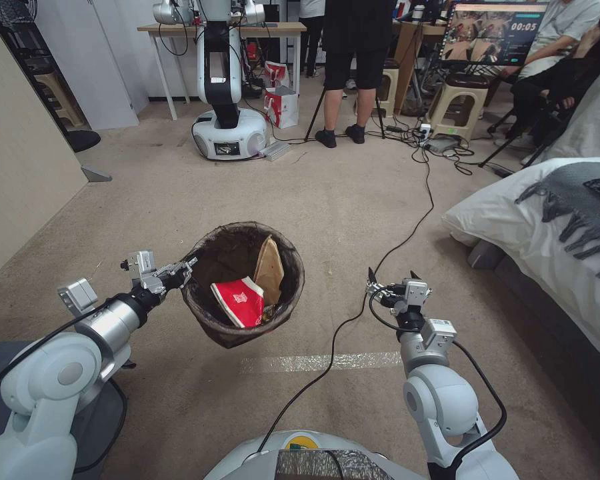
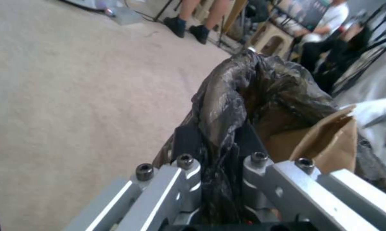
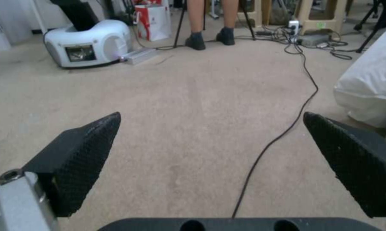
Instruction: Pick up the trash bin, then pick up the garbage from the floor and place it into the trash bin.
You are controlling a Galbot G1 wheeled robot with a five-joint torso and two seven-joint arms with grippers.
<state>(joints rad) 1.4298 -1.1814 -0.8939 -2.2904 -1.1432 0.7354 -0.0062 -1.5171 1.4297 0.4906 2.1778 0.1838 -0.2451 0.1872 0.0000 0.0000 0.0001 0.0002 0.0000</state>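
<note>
Left gripper [image 1: 183,270] is clamping the trash bin [image 1: 243,333] by its rim above the floor [image 1: 353,213], red packet [image 1: 239,301] and tan paper [image 1: 269,269] inside, while right gripper [image 1: 393,280] is hovering wide-spread; collecting seems under way, next calls for lowering the bin to the floor and letting go.

Dark brown-black crinkled liner bag [image 1: 213,327]; inside it, a red paper packet with white print [image 1: 239,301] and a plain tan paper piece [image 1: 269,268]; beige carpet [image 1: 327,207].

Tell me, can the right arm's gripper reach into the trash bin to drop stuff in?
Probably yes. The right gripper is open, holding nothing, beside the trash bin, which the left gripper holds up by its rim. Its open top faces up, with only carpet between.
</note>
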